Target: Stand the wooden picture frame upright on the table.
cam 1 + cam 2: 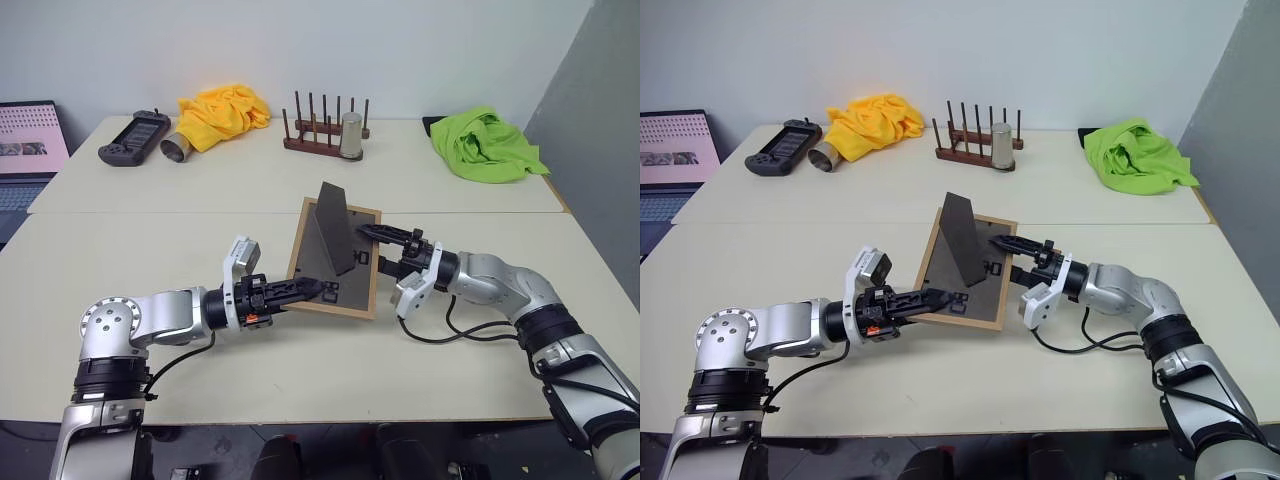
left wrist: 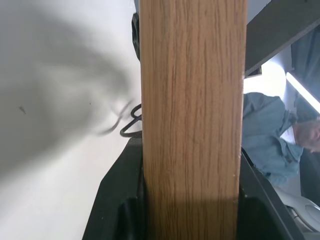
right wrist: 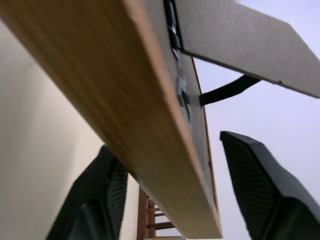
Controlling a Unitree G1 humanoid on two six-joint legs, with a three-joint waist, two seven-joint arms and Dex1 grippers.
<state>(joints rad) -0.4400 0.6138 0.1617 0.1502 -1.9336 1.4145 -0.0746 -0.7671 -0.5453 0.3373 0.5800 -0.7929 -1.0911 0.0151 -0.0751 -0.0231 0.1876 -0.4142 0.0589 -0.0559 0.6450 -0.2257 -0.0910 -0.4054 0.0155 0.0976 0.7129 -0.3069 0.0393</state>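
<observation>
Now your left hand [image 1: 312, 290] grips the wooden picture frame [image 1: 335, 257] at its near left corner, above the desk [image 1: 300, 370]. Your right hand [image 1: 368, 233] straddles the frame's right edge, fingers apart, not clamped.

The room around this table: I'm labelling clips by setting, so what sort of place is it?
Probably a lab or office test space: plain table, open laptop, handheld controller among staged props.
</observation>
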